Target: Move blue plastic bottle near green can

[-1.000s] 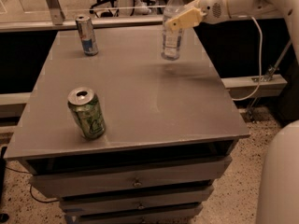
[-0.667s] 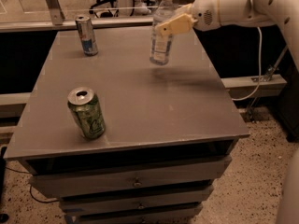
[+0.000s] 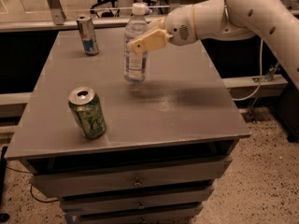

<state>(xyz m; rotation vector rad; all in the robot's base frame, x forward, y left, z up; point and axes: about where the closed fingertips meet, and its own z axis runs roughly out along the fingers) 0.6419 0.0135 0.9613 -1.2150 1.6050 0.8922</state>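
One hand (image 3: 138,45) grips blue plastic bottle (image 3: 135,68) w/ label part-hidden; green can (image 3: 88,114) well apart.

I have one camera only, set high in front of the counter (image 3: 187,111), looking down and across it at middling range. The claw (image 3: 138,45), gripping the blue plastic bottle (image 3: 135,69), sits upper centre.

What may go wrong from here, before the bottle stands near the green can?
The gripper holds the blue plastic bottle on its upper half; the tall bottle might tip when released. The green can stands near the front edge of the table; a bump could push it off.
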